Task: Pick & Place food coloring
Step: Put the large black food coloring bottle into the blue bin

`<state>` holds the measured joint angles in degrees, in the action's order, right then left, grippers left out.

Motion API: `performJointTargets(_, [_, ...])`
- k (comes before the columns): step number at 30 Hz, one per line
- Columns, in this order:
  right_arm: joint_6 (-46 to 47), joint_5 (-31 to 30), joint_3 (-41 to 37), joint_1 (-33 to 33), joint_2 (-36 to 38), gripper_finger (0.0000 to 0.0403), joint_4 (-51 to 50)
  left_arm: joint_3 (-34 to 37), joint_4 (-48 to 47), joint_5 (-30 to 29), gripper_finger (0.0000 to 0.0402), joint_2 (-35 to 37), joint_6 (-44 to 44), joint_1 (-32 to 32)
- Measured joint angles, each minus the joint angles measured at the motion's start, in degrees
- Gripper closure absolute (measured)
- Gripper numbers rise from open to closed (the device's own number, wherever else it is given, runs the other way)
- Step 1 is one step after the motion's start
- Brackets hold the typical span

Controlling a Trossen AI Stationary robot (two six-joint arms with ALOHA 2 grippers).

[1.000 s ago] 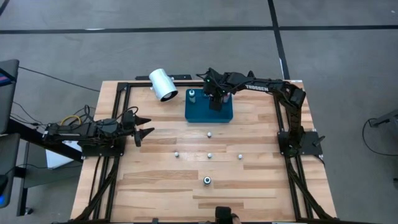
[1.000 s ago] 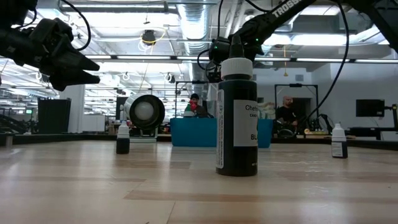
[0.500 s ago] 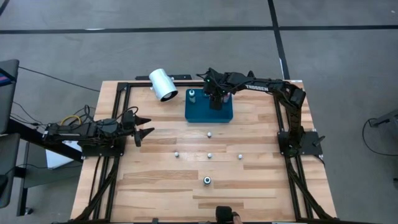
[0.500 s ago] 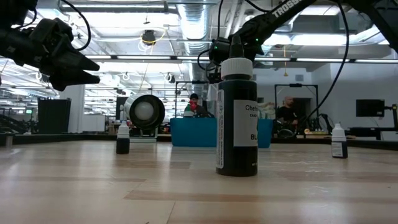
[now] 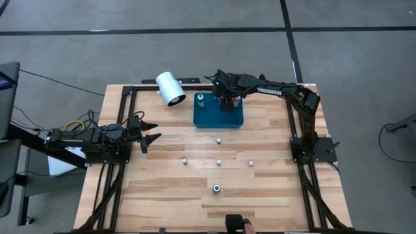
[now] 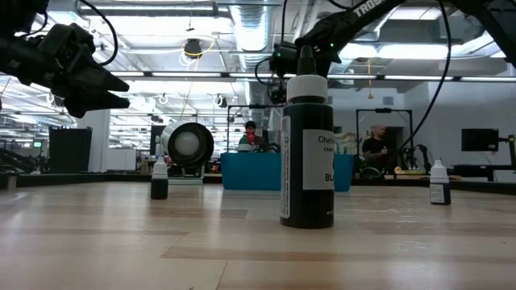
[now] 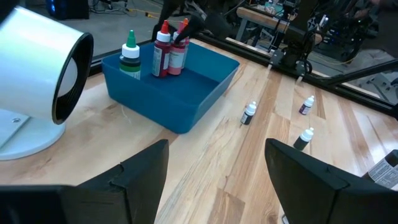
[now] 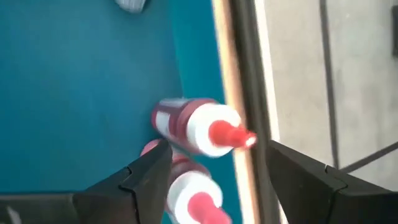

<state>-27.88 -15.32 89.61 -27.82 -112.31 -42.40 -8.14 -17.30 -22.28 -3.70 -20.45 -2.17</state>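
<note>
The blue tray (image 5: 211,117) stands at the table's far middle. Inside it, a green-topped bottle (image 7: 130,57) stands in the far left corner. Three red-topped bottles (image 7: 163,53) (image 8: 198,127) stand close together by the far wall, one leaning toward the others. My right gripper (image 5: 225,103) hangs open just above the red bottles, one finger on either side of them (image 8: 217,149). I see no touch. My left gripper (image 5: 148,132) waits open at the table's left edge. Several white-capped dark bottles (image 5: 219,162) stand on the wood nearer the front.
A big white cylinder (image 5: 171,88) lies on its side left of the tray. The nearest dark bottle (image 6: 306,153) stands alone toward the front edge. Black frame rails (image 5: 123,123) run along the table's sides. Bare wood lies between my left gripper and the tray.
My right gripper has tipped and drawn up a little over the tray's far wall, staying above the red bottles.
</note>
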Motion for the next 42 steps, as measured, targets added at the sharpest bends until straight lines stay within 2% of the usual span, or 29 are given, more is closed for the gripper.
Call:
performJointTargets(6, [-0.66,-0.03,3.94,0.49,-0.02,0.0158,-3.44,0.0,-0.02,-0.02,0.0144,0.0,0.12,0.02])
performJointTargets(11, [-0.34,-0.03,8.79,1.19,0.0,0.0158,-13.46,0.0,-0.02,-0.07,0.0144,0.0,1.19,0.0])
performJointTargets(16, [5.2,0.29,13.51,2.76,0.0,0.0158,-23.48,0.0,-0.02,-0.09,0.0144,0.0,2.71,0.02])
performJointTargets(20, [7.46,3.62,15.56,4.87,0.83,0.0158,-28.65,0.0,-0.21,-0.09,0.0144,0.0,3.5,0.0])
performJointTargets(23, [9.87,6.39,15.95,7.39,3.27,0.0158,-28.73,0.0,-1.59,-0.11,0.0144,-0.02,3.5,0.0])
performJointTargets(33, [19.91,6.46,15.97,20.22,12.0,0.0158,-29.37,0.0,-3.02,0.42,0.0144,-0.02,4.94,0.02])
performJointTargets(42, [29.91,6.61,15.92,34.14,14.1,0.0158,-29.38,0.0,-2.47,0.48,0.0144,-0.02,5.8,0.02])
